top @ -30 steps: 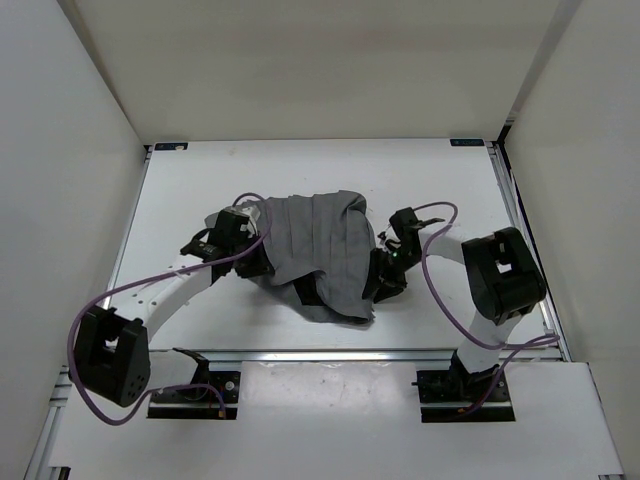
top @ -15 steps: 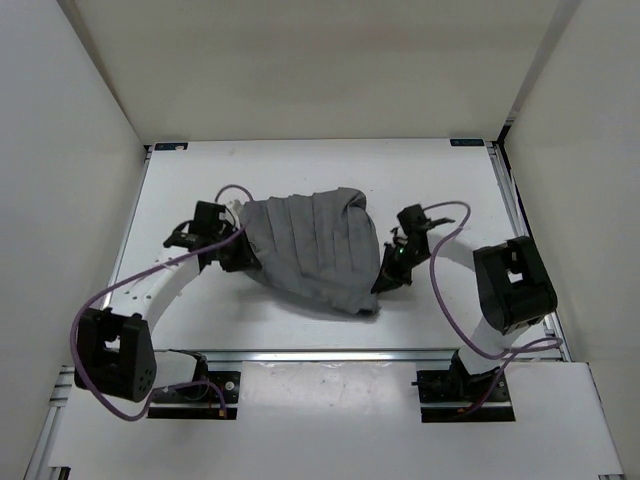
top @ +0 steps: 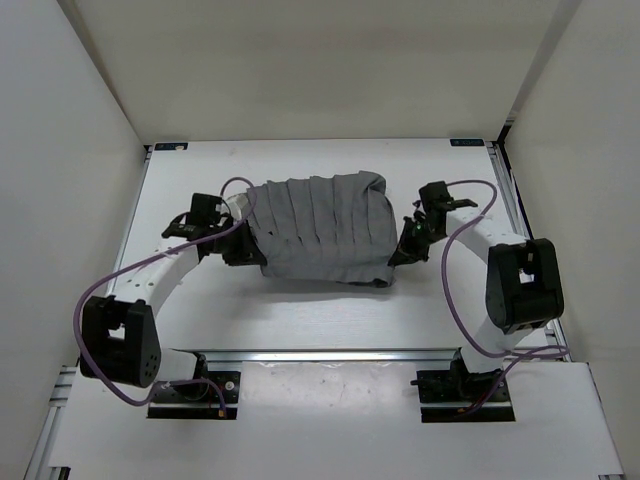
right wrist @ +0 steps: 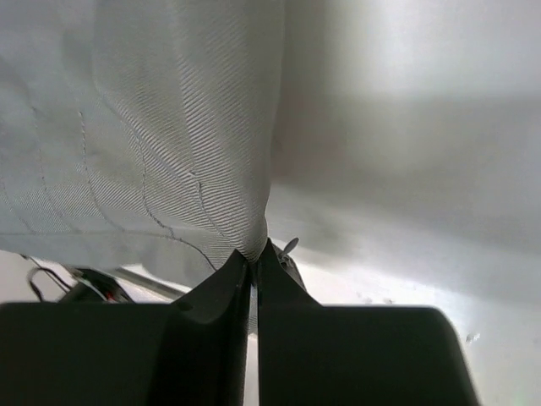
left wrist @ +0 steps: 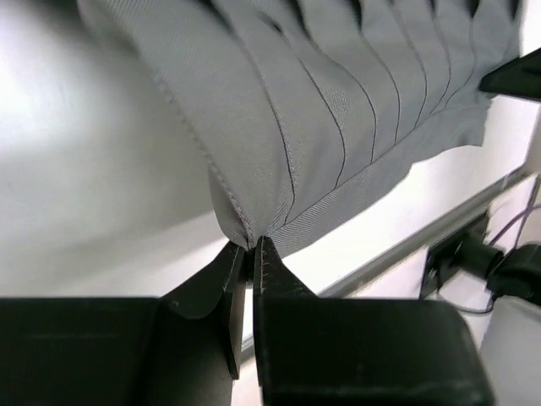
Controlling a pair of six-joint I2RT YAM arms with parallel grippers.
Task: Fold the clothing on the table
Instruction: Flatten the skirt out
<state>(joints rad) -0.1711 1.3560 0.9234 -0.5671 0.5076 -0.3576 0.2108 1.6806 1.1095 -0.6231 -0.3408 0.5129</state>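
One piece of grey pleated clothing is stretched wide between both sets of fingers, over the white table. At its left corner the left gripper is pinched closed on the fabric. At the opposite edge the right gripper is clamped tight on a fold.

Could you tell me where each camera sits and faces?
Top external: above and behind left arm and right arm, looking down at the flat white table.
Left wrist: on that arm, looking along the left gripper pinching a corner of the grey pleated fabric garment.
Right wrist: likewise, right gripper pinching its opposite edge.
All share the garment.
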